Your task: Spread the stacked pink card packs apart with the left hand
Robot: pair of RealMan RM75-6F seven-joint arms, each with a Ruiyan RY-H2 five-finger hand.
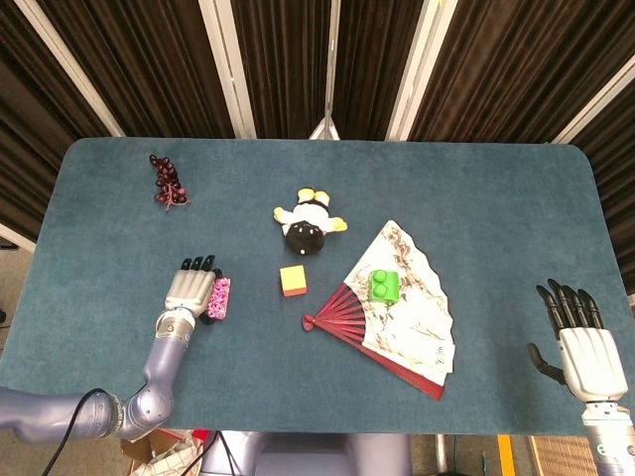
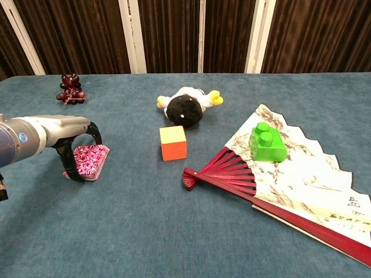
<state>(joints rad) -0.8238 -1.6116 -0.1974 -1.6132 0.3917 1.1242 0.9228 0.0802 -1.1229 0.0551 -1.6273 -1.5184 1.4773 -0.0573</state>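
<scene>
Arching over the stacked pink card packs [image 2: 88, 160], the left hand [image 2: 74, 138] sets fingertips at their far edge and thumb at the near edge, apparently poised to slide them apart; nothing looks lifted. Centre table hold an orange-and-yellow block [image 2: 173, 143] and a black-and-white plush toy [image 2: 186, 106], then an open paper fan [image 2: 290, 171] carrying a green brick [image 2: 267, 142]. Far right, the right hand [image 1: 579, 342] rests empty, fingers straight.

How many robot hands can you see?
2. The left hand is at the table's left side, its fingers arched over the pink card packs. The right hand is at the table's right edge, holding nothing.
</scene>
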